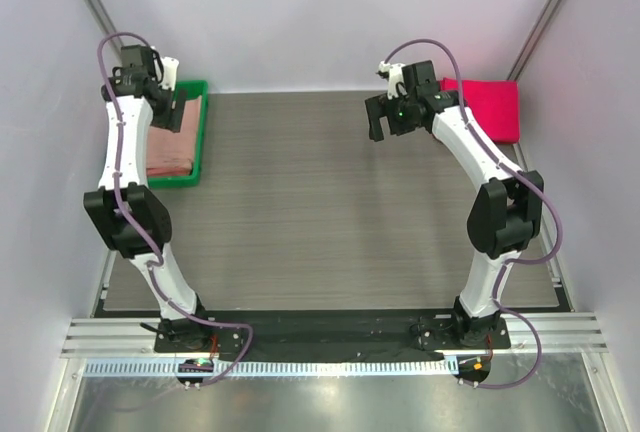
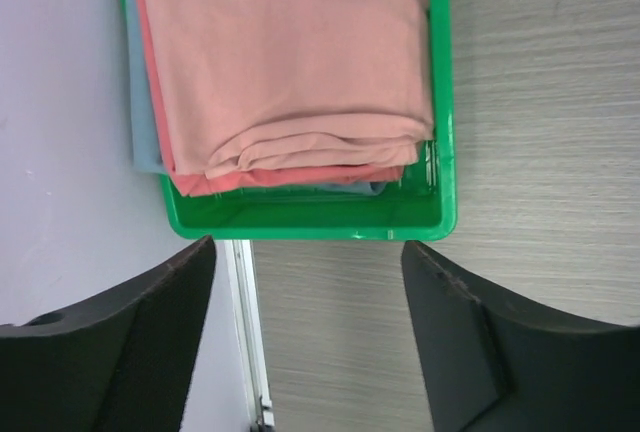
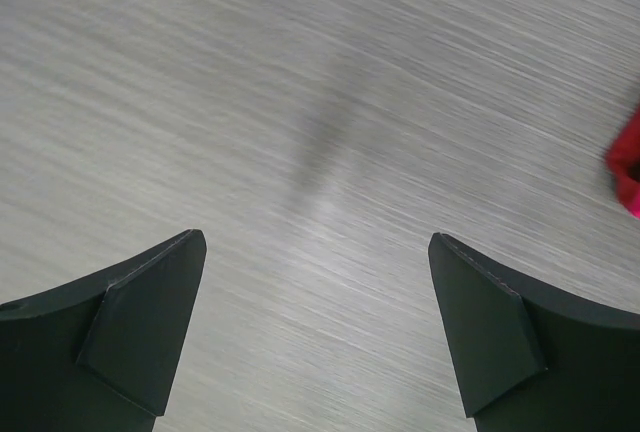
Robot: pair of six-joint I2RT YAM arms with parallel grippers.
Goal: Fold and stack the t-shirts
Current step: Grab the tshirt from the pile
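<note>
Upper left of the overhead view: a bin at the left edge of the table holds a stack of folded t-shirts, with the left gripper above it. Upper right: one folded t-shirt lies on the table, with the right gripper to its left.

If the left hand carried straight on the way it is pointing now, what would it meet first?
The left hand would probably meet the near wall of the green bin first, or the salmon t-shirt topping its stack; depth is unclear.
</note>
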